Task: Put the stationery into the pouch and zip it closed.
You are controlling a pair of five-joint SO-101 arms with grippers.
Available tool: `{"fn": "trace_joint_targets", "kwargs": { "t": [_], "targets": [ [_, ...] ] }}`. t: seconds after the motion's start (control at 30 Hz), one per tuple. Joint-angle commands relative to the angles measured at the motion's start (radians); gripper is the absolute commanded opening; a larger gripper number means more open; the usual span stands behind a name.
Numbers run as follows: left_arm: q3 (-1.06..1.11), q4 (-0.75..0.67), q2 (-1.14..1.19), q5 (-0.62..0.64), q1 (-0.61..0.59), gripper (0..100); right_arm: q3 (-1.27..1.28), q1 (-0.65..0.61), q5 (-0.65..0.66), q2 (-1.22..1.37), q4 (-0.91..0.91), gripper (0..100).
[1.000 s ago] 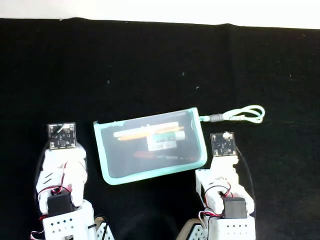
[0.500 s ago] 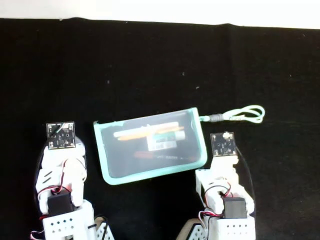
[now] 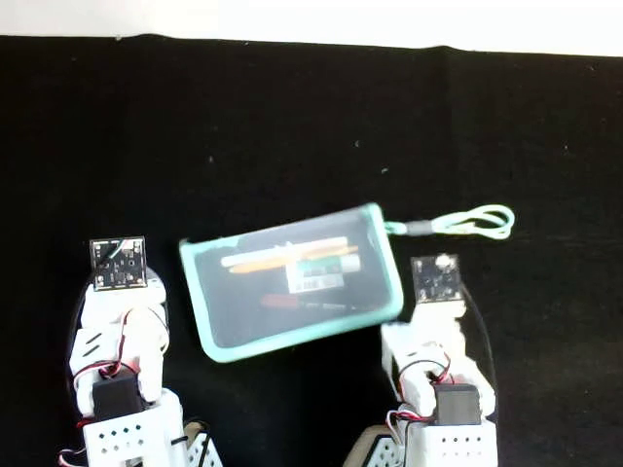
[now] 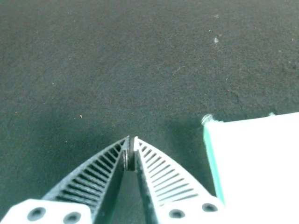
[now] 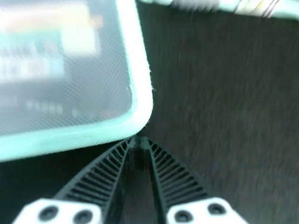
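A teal-edged clear pouch (image 3: 292,284) lies flat on the black cloth between the two arms, with pens and other stationery (image 3: 292,261) inside it. Its teal strap (image 3: 472,222) loops out from the far right corner. My left gripper (image 4: 131,156) is shut and empty over bare cloth, just to the left of the pouch's far left corner. My right gripper (image 5: 138,150) is shut and empty, its tips right at the pouch's near right corner (image 5: 140,109); I cannot tell whether they touch it. The left arm (image 3: 118,321) and the right arm (image 3: 435,336) stand beside the pouch.
The black cloth (image 3: 292,126) runs far behind the pouch up to a white strip (image 3: 311,19) at the back edge. The strap (image 5: 210,4) lies on the cloth beyond my right gripper.
The pouch has shifted slightly away and to the left, with its strap. The left arm's wrist drew a little to the left a moment earlier.
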Motion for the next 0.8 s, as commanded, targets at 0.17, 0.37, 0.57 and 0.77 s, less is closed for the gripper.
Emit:
{"fn": "trace_joint_targets", "kwargs": {
  "t": [0.17,0.37,0.57,0.77],
  "targets": [
    [0.002,0.064,-0.005,-0.046,-0.001,3,0.13,0.004,0.011,-0.012,-0.312,0.6],
    [-0.022,0.078,0.002,-0.104,-0.002,3,0.113,0.004,0.011,-0.013,-0.36,0.6],
    [-0.142,0.206,0.002,-0.104,-0.002,3,-0.111,0.004,0.011,-0.008,-0.219,6.4],
    [-0.197,0.278,0.002,-0.135,-0.001,3,-0.285,0.001,0.095,-0.007,-0.024,17.3]
  ]
}}
